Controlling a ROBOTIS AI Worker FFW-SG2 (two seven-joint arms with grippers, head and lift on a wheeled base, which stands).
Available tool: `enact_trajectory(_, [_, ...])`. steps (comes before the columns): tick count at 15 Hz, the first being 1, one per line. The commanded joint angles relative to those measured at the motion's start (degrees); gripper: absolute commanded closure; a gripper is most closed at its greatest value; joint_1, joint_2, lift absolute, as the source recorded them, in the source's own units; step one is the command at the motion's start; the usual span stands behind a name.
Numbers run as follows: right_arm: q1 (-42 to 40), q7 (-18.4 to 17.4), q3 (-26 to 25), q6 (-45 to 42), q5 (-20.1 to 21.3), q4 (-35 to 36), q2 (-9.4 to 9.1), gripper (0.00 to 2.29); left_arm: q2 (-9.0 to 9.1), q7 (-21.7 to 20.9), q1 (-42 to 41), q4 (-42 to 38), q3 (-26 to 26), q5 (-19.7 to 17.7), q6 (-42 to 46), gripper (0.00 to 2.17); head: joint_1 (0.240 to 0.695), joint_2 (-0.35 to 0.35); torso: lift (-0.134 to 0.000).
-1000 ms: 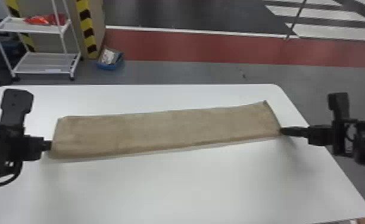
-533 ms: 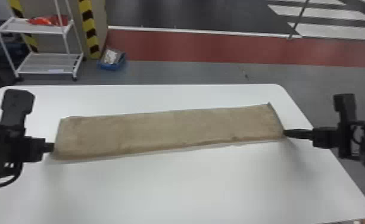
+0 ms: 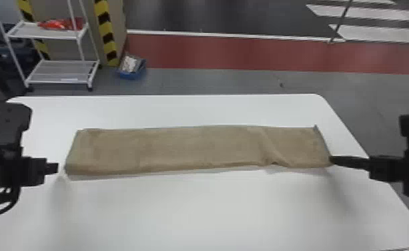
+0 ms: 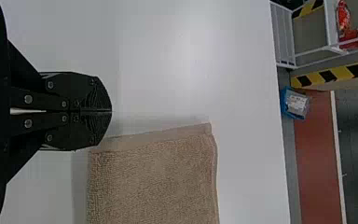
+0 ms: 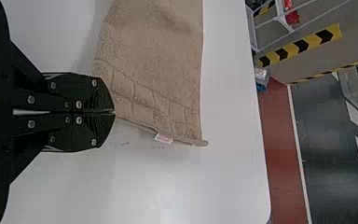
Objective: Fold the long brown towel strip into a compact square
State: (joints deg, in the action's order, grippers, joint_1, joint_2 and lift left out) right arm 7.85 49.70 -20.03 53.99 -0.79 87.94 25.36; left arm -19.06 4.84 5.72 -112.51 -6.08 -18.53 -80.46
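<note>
The long brown towel strip (image 3: 180, 148) lies across the white table (image 3: 193, 207), with a crease and a small raised pucker in its right part. At its left end, my left gripper (image 3: 56, 168) is a short way outside the near corner. The left wrist view has my left gripper (image 4: 112, 111) shut with nothing between its fingers, beside the towel (image 4: 154, 182). My right gripper (image 3: 332, 160) is at the near right corner. In the right wrist view, my right gripper (image 5: 115, 112) is shut on that corner of the towel (image 5: 154, 60), near its white tag.
Beyond the table's far edge are a white wire shelf (image 3: 60, 71) holding a red item and a blue bin (image 3: 131, 68) on the floor. Bare tabletop surrounds the towel at its far and near sides.
The crease and pucker have appeared in the towel's right part. A small gap has opened between my left gripper and the towel's left end. The scene has shifted slightly rightward in the head view.
</note>
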Motion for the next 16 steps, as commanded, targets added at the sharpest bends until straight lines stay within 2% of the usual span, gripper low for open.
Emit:
enact_trajectory(1, [-1.87,0.22,-1.86,0.46,0.00,1.97,-0.31,1.66,0.07,-0.18,-1.68,-1.14,-1.30,-0.37,2.80,0.41,0.695,-0.094,-0.125])
enact_trajectory(2, [-1.78,0.22,-2.38,0.46,0.00,1.97,-0.23,1.66,0.07,0.08,-1.77,-1.40,-1.30,-1.69,3.68,0.00,0.695,-0.095,-0.125])
enact_trajectory(5, [-1.34,0.22,-2.30,0.11,0.17,1.18,-0.14,1.66,0.51,-0.01,-2.65,-1.40,-1.21,-5.03,7.72,0.03,0.695,-0.112,-0.125])
enact_trajectory(8, [-0.99,0.14,-1.68,-0.42,0.44,0.47,-0.23,1.66,1.04,-0.09,-3.09,-1.22,-0.42,-7.84,8.07,0.03,0.695,-0.132,-0.125])
enact_trajectory(11, [-0.90,0.14,-1.59,-0.77,0.44,0.39,-0.23,1.66,1.65,-0.45,-3.00,0.27,1.16,-7.58,8.25,0.11,0.695,-0.157,-0.125])
enact_trajectory(12, [-0.90,0.22,-1.59,-0.77,0.35,0.39,-0.23,1.66,1.65,-0.45,-2.73,1.15,1.25,-7.40,8.78,0.18,0.695,-0.163,-0.125])
enact_trajectory(13, [-0.90,0.22,-1.77,-0.94,0.44,0.39,-0.23,1.66,1.57,-0.36,-2.47,1.68,1.25,-6.78,8.78,0.40,0.695,-0.168,-0.125])
enact_trajectory(16, [-0.90,0.22,-1.95,-1.47,0.35,0.21,-0.05,1.66,1.21,0.17,-2.47,1.50,1.07,-6.26,8.25,1.30,0.695,-0.164,-0.125])
